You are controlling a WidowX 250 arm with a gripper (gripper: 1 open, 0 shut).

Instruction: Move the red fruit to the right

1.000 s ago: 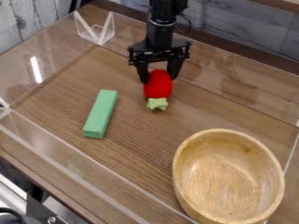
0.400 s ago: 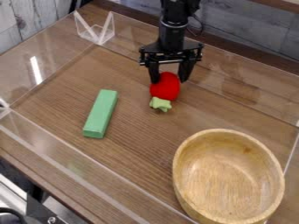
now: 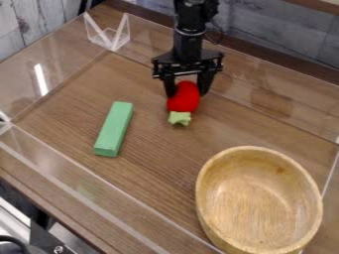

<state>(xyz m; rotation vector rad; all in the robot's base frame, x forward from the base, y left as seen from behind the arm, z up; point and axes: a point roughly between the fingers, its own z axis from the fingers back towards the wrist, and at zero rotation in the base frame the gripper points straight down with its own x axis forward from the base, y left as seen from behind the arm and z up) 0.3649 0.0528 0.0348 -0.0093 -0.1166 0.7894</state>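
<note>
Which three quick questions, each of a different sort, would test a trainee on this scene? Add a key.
1. True or false: the green rectangular block lies inside the wooden bowl.
2. Multiple choice: which part of the red fruit points away from the gripper? (a) its bare red end (b) its light green cap (c) neither, as the fruit is out of view
3. Fill in the blank: of the red fruit, the block and the bowl, the one nearest the gripper is the ____.

Key: 1. false; 2. b; 3. red fruit
</note>
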